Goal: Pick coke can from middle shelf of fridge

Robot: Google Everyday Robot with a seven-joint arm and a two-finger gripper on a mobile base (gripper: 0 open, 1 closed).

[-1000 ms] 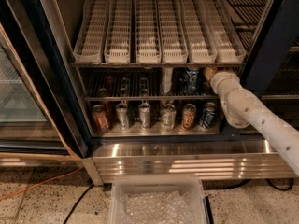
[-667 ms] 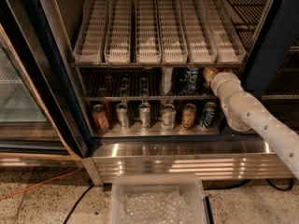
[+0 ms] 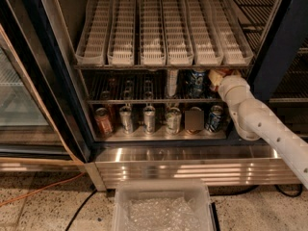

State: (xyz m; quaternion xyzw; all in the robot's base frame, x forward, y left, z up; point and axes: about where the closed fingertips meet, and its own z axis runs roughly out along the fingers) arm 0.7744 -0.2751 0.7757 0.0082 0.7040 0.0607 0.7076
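Claw: the claw (image 3: 216, 79) was inside the fridge (image 3: 192, 167), at the right end of the middle shelf (image 3: 144, 101), under the rack of white slotted trays (image 3: 153, 28). I could not tell if it was open or closed.
Coke can: only a small red patch (image 3: 225, 73) showed, right at the claw and at the right end of the same shelf. I took it for the coke can, but most of it was hidden. I could not tell if the claw already touched it.
Neighbours: a blue can (image 3: 196, 82) stood just beside the claw on its left, and a tall pale can (image 3: 172, 82) stood next to that one.
Step in hand: in my judgement, lifting the can and pulling it out.
How to do it well: stay level between the tray rack and the wire shelf, keep away from the blue can, make sure the claw is closed around the body of the can, lift a little over the front rail, then pull straight out.
Change from earlier: the white arm (image 3: 260, 121) had shifted only slightly to the right and down. The claw stayed at the same shelf end, and the cans had not moved.
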